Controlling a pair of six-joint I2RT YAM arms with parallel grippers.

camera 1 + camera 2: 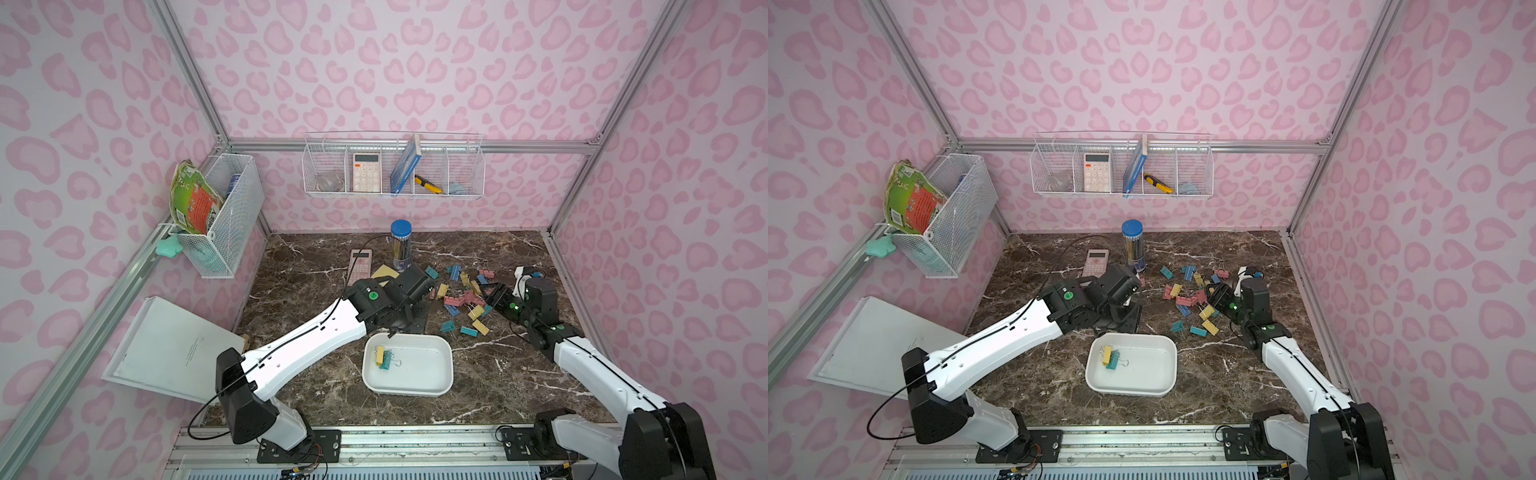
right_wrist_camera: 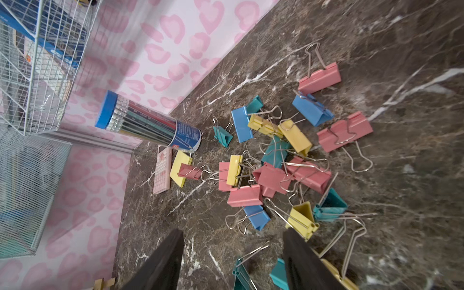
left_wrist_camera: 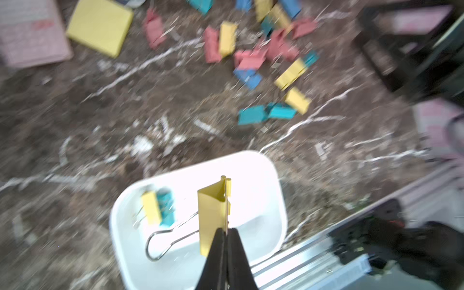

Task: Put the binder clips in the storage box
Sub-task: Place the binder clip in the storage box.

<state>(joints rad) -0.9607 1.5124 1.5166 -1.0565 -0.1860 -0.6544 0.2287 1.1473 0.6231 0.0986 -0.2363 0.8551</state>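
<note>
- Our left end effector [image 3: 226, 231] is pinched tight on one yellow binder clip [image 3: 213, 211]. It holds the clip just above the white storage box [image 3: 273, 180].
- Some yellow and teal clips [image 1: 383, 358] lie inside the box, side by side.
- The other binder clips [image 1: 461, 293] lie in a heap on the bench [image 1: 498, 374], near the far side of the box.
- Our right end effector [image 2: 233, 232] hangs over that heap. Its jaws are partly open, with nothing between them.
</note>
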